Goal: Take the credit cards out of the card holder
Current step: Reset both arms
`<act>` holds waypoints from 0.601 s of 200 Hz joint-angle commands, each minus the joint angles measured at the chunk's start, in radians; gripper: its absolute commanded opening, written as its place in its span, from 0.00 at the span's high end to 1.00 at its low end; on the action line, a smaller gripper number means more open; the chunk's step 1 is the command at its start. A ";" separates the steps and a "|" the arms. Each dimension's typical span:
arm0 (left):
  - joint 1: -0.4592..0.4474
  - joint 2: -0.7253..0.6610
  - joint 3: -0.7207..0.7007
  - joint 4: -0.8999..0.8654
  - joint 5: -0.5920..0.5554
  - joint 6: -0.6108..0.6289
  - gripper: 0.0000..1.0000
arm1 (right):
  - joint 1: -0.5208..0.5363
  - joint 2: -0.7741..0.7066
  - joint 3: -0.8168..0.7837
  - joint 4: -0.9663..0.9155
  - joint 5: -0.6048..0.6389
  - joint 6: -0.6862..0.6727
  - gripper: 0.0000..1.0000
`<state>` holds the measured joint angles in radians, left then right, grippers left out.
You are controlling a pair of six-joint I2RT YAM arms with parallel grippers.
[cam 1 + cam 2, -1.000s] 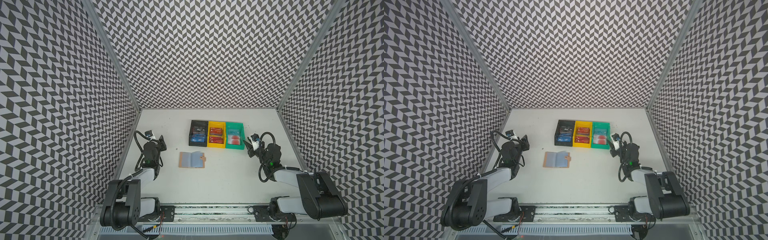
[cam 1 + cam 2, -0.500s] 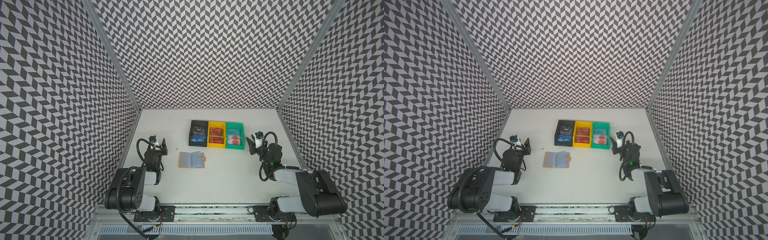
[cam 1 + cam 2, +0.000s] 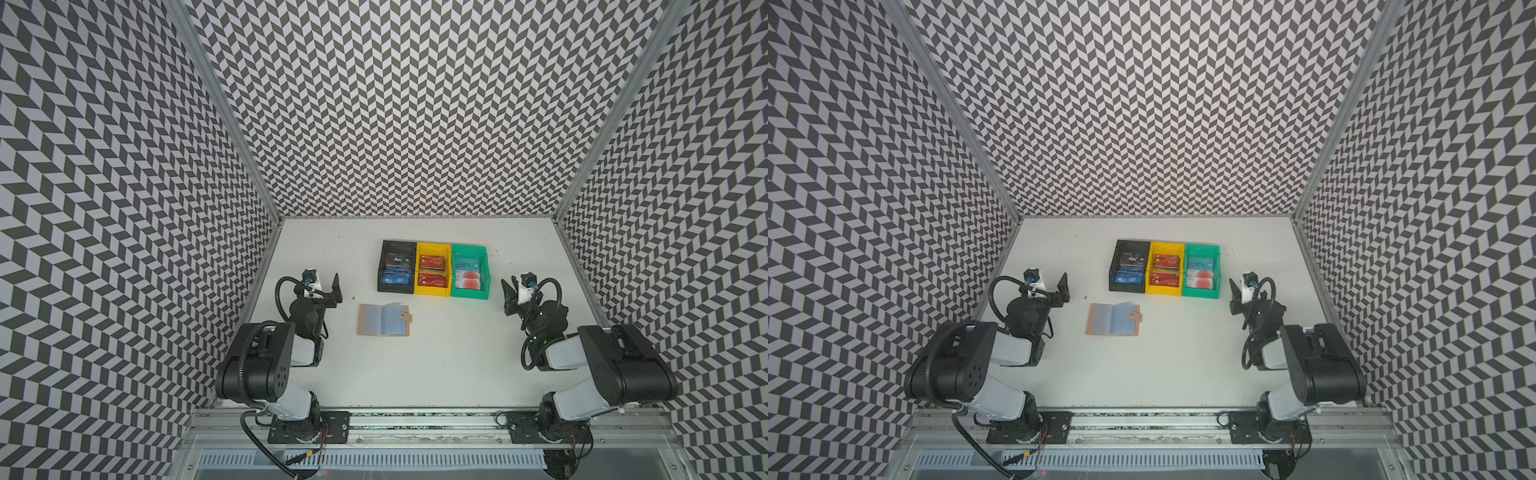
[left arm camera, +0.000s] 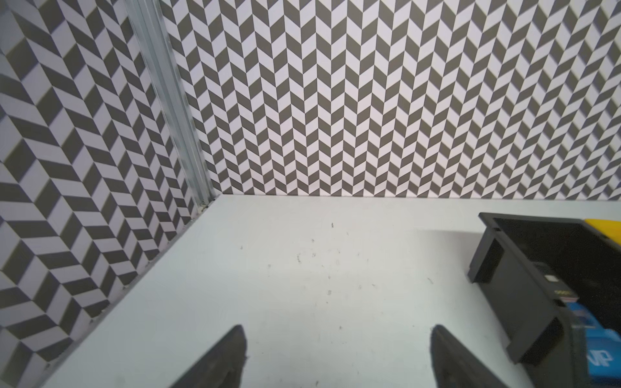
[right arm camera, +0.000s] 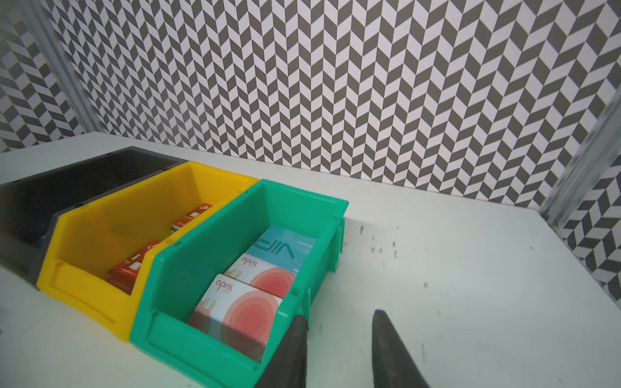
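The card holder (image 3: 383, 319) (image 3: 1113, 319) lies open on the white table, a tan booklet with blue-grey clear sleeve pages and a snap tab on its right side. The credit cards sit in three bins behind it: black and blue ones (image 3: 395, 280), red ones (image 3: 432, 262), a teal one and pale ones with red circles (image 5: 237, 314). My left gripper (image 3: 326, 289) (image 4: 337, 331) hovers left of the holder, open wide and empty. My right gripper (image 3: 510, 286) (image 5: 340, 317) is just right of the green bin, its jaws apart with nothing between them.
The black bin (image 3: 384, 266), yellow bin (image 3: 420, 286) and green bin (image 3: 484, 270) stand side by side at mid-table. Patterned walls close in the left, back and right. Both arms are folded low near the front rail (image 3: 415, 415).
My left gripper has opened wide but has hardly moved from its place. The right gripper has barely shifted beside the green bin. The card holder has not moved.
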<state>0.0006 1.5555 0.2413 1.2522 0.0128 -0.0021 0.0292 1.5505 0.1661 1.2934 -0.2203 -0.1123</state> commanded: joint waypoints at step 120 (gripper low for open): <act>-0.004 0.004 0.017 -0.010 -0.007 0.012 0.00 | -0.029 0.019 0.028 0.107 -0.007 0.053 0.01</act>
<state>0.0002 1.5558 0.2462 1.2469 0.0124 0.0032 0.0032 1.5528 0.2081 1.2926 -0.2218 -0.0692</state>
